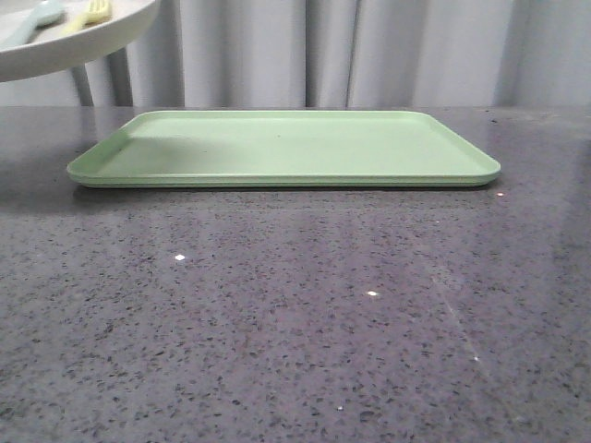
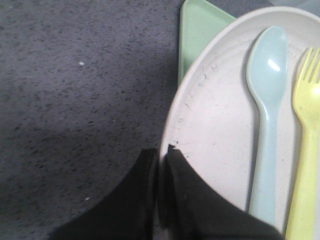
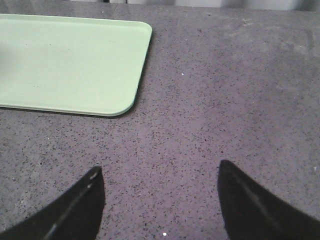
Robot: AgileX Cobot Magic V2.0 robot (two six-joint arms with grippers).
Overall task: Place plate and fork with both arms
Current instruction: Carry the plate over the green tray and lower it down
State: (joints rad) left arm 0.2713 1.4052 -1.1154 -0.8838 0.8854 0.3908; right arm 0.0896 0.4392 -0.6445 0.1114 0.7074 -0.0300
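Front view low, near tabletop; wrist views look down; all share tray (image 1: 277, 148).

Green tray (image 1: 286, 152) on speckled grey table (image 1: 295, 323)

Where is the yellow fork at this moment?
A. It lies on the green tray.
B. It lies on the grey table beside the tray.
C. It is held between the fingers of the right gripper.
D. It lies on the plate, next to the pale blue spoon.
D: the left wrist view shows the fork lying on the plate beside the spoon, with the left gripper clamped on the plate's rim.
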